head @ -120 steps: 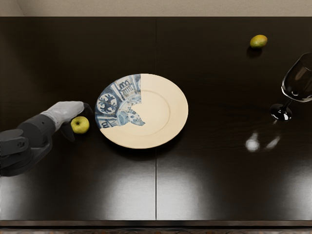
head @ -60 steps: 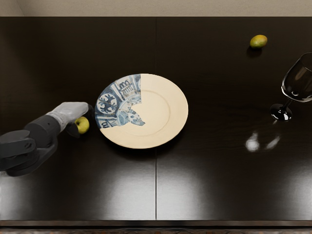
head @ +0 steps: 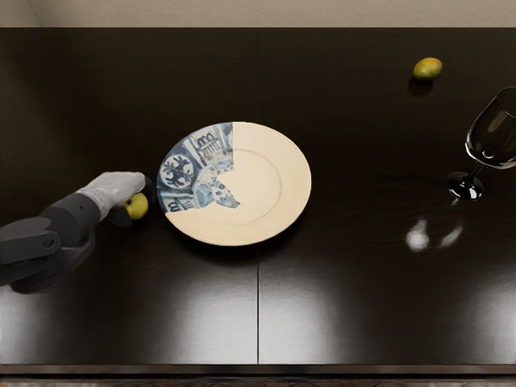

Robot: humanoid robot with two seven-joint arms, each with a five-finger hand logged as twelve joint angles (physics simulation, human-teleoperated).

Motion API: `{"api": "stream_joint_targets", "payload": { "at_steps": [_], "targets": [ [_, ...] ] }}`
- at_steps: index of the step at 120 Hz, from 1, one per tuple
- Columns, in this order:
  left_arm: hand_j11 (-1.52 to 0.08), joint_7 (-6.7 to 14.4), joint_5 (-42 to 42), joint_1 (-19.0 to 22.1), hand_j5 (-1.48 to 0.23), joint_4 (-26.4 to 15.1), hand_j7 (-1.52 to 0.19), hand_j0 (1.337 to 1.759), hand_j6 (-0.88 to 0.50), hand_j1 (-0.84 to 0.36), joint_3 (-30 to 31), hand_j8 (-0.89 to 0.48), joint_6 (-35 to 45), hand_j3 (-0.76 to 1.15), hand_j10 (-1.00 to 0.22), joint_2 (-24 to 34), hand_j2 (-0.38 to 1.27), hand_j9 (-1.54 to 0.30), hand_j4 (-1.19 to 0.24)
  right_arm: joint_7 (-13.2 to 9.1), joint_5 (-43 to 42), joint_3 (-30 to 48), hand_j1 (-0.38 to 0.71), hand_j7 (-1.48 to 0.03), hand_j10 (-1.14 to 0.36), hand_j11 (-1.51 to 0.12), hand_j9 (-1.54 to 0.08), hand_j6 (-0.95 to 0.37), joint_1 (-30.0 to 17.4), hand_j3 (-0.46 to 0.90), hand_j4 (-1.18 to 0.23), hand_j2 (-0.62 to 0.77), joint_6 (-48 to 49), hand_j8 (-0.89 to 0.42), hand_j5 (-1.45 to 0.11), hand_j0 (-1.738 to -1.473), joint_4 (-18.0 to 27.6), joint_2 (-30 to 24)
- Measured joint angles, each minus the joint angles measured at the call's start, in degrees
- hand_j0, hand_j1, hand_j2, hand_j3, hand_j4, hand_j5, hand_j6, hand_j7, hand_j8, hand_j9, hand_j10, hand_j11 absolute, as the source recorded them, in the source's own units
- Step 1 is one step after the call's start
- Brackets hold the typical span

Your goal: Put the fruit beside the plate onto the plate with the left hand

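Observation:
A small yellow-green apple (head: 139,208) lies on the dark table just left of the cream plate (head: 266,181), which has a blue pattern on its left side. My left hand (head: 131,201) reaches in from the left edge and covers the apple from above and behind, its fingers curled around it so only the fruit's lower right part shows. The apple still rests on the table, about a finger's width from the plate's rim. The right arm is out of view.
A second yellow-green fruit (head: 427,68) lies at the far right back. A tilted wine glass (head: 488,141) stands at the right edge, its foot (head: 465,186) on the table.
My left hand has slid right and over the apple, closing round it; the fruit was fully visible earlier and is now partly covered. Plate, glass and far fruit have not moved.

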Motion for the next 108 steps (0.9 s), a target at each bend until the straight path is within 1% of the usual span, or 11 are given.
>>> {"api": "stream_joint_targets", "payload": {
  "at_steps": [4, 21, 32, 36, 47, 52, 71, 81, 90, 98, 108],
  "targets": [
    [-0.76, 0.0, 0.0, 0.0, -0.76, 0.0, -0.76, 1.663, -0.37, -0.31, 0.0, -0.4, 0.0, 0.37, -0.57, 0.0, 0.03, -0.76, -0.57, 0.0, 0.0, 0.0, -0.35, 0.0, 0.0, 0.0, 0.0, 0.0, 0.0, 0.0, 0.0, 0.0, 0.0, 0.0, 0.0, -1.658, 0.0, 0.0],
    [-0.85, 0.0, -0.3, -0.1, -0.85, 0.0, -0.85, 1.659, -0.34, -0.33, 0.0, -0.37, -0.1, 0.36, -0.62, 0.1, 0.05, -0.85, -0.6, 0.0, 0.0, 0.0, -0.35, 0.0, 0.0, 0.0, 0.0, 0.0, 0.0, 0.0, 0.0, 0.0, 0.0, 0.0, 0.0, -1.658, 0.0, 0.0],
    [-0.91, 0.0, -0.4, -0.3, -0.92, 0.0, -0.91, 1.654, -0.31, -0.34, 0.0, -0.36, -0.2, 0.28, -0.66, 0.1, 0.15, -0.91, -0.58, 0.0, 0.0, 0.0, -0.35, 0.0, 0.0, 0.0, 0.0, 0.0, 0.0, 0.0, 0.0, 0.0, 0.0, 0.0, 0.0, -1.658, 0.0, 0.0],
    [-0.93, 0.0, -0.5, -0.4, -0.94, 0.0, -0.93, 1.652, -0.3, -0.34, 0.0, -0.35, -0.2, 0.26, -0.67, 0.4, 0.12, -0.93, -0.57, 0.0, 0.0, 0.0, -0.35, 0.0, 0.0, 0.0, 0.0, 0.0, 0.0, 0.0, 0.0, 0.0, 0.0, 0.0, 0.0, -1.658, 0.0, 0.0],
    [-0.97, 0.0, -0.9, -1.2, -0.98, 0.3, -0.97, 1.65, -0.26, -0.41, -0.1, -0.31, -0.7, 0.17, -0.7, 0.7, 0.26, -0.96, -0.52, 0.0, 0.0, 0.0, -0.35, 0.0, 0.0, 0.0, 0.0, 0.0, 0.0, 0.0, 0.0, 0.0, 0.0, 0.0, 0.0, -1.658, 0.0, 0.0],
    [-0.98, 0.0, -1.0, -1.5, -1.0, 0.4, -0.98, 1.649, -0.24, -0.41, -0.3, -0.3, -1.3, 0.14, -0.7, 1.0, 0.28, -0.97, -0.51, 0.0, 0.0, 0.0, -0.35, 0.0, 0.0, 0.0, 0.0, 0.0, 0.0, 0.0, 0.0, 0.0, 0.0, 0.0, 0.0, -1.658, 0.0, 0.0],
    [-0.99, 0.0, -2.9, -7.3, -1.03, 0.8, -1.0, 1.649, -0.23, -0.41, -0.7, -0.3, -4.0, 0.06, -0.71, 2.5, 0.29, -0.99, -0.49, 0.0, 0.0, 0.0, -0.35, 0.0, 0.0, 0.0, 0.0, 0.0, 0.0, 0.0, 0.0, 0.0, 0.0, 0.0, 0.0, -1.658, 0.0, 0.0],
    [-0.99, 0.0, -4.3, -9.1, -1.04, 0.8, -1.01, 1.649, -0.22, -0.43, -0.8, -0.31, -5.3, 0.04, -0.71, 2.0, 0.34, -0.99, -0.49, 0.0, 0.0, 0.0, -0.35, 0.0, 0.0, 0.0, 0.0, 0.0, 0.0, 0.0, 0.0, 0.0, 0.0, 0.0, 0.0, -1.658, 0.0, 0.0],
    [-0.99, 0.0, -5.3, -10.5, -1.06, 0.7, -1.03, 1.649, -0.22, -0.41, -1.1, -0.31, -5.9, 0.03, -0.72, 1.8, 0.29, -0.99, -0.49, 0.0, 0.0, 0.0, -0.35, 0.0, 0.0, 0.0, 0.0, 0.0, 0.0, 0.0, 0.0, 0.0, 0.0, 0.0, 0.0, -1.658, 0.0, 0.0],
    [-0.99, 0.0, -5.9, -12.3, -1.06, 0.6, -1.03, 1.649, -0.25, -0.38, -1.4, -0.31, -6.1, 0.02, -0.71, -0.3, 0.25, -0.99, -0.52, 0.0, 0.0, 0.0, -0.35, 0.0, 0.0, 0.0, 0.0, 0.0, 0.0, 0.0, 0.0, 0.0, 0.0, 0.0, 0.0, -1.658, 0.0, 0.0],
    [-0.99, 0.0, -6.7, -13.0, -1.05, 0.6, -1.04, 1.648, -0.27, -0.34, -1.8, -0.33, -6.3, 0.01, -0.71, -3.4, 0.21, -0.99, -0.56, 0.0, 0.0, 0.0, -0.35, 0.0, 0.0, 0.0, 0.0, 0.0, 0.0, 0.0, 0.0, 0.0, 0.0, 0.0, 0.0, -1.658, 0.0, 0.0]
  ]
}}
